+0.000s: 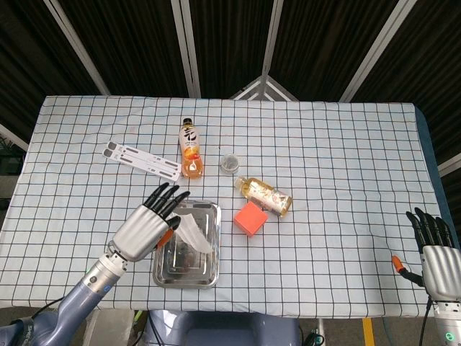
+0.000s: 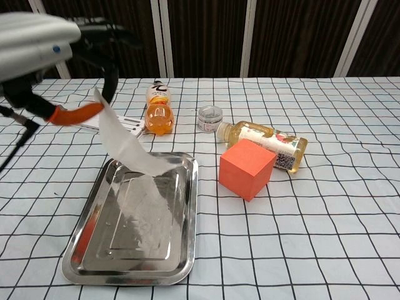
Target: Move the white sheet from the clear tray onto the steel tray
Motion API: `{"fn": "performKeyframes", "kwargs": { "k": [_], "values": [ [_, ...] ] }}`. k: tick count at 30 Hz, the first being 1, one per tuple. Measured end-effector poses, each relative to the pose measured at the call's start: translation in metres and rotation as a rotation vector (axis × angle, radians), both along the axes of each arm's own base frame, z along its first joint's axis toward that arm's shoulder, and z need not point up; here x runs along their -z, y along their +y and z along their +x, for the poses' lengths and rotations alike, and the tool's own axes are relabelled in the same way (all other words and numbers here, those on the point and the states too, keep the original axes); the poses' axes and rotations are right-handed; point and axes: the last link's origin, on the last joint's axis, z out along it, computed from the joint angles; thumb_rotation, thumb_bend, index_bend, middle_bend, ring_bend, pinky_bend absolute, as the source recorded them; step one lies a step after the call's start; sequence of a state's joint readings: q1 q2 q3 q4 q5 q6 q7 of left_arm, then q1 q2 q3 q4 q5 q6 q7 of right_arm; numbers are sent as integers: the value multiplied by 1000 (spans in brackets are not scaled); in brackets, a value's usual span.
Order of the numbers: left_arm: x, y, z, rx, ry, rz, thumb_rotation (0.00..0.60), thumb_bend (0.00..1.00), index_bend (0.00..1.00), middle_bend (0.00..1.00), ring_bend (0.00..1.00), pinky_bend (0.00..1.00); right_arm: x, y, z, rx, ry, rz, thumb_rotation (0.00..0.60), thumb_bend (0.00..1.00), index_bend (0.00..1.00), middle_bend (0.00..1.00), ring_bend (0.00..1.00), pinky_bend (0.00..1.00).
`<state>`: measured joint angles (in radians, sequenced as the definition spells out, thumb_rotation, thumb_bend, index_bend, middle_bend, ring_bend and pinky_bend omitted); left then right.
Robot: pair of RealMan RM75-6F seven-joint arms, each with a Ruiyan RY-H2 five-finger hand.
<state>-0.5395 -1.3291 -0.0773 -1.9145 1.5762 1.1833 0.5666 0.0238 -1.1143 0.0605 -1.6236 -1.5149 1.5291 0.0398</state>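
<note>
My left hand (image 1: 148, 223) is raised over the left side of the steel tray (image 1: 160, 277). It pinches the top edge of the white translucent sheet (image 1: 194, 234). In the chest view the left hand (image 2: 37, 44) fills the upper left, and the sheet (image 2: 128, 147) hangs slanting down from it. The sheet's lower end hangs in the air above the steel tray (image 2: 81, 275). No clear tray shows in either view. My right hand (image 1: 436, 252) hovers at the table's near right edge, fingers spread and holding nothing.
An orange cube (image 1: 250, 218) sits just right of the steel tray, with a lying bottle (image 1: 265, 194) behind it. Farther back stand an orange drink bottle (image 1: 190, 150), a small jar (image 1: 230, 163) and a white flat strip (image 1: 142, 160).
</note>
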Motion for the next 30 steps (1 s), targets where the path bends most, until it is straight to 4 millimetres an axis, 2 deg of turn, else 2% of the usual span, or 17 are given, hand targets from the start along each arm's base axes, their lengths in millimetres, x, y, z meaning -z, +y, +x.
{"fn": "performKeyframes", "kwargs": {
  "k": [6,12,30],
  "values": [
    [24,-17,-21,-26,58,-59,600,509,596,71,0,0,0,0,0,0,2,0,600,325,0,0,0,0],
    [32,-22,-36,-54,87,-82,600,510,593,72,0,0,1,0,0,0,5,2,600,325,0,0,0,0],
    [56,-29,-50,-45,159,-158,600,509,574,65,0,0,0,0,0,1,0,1,600,326,0,0,0,0]
  ]
}}
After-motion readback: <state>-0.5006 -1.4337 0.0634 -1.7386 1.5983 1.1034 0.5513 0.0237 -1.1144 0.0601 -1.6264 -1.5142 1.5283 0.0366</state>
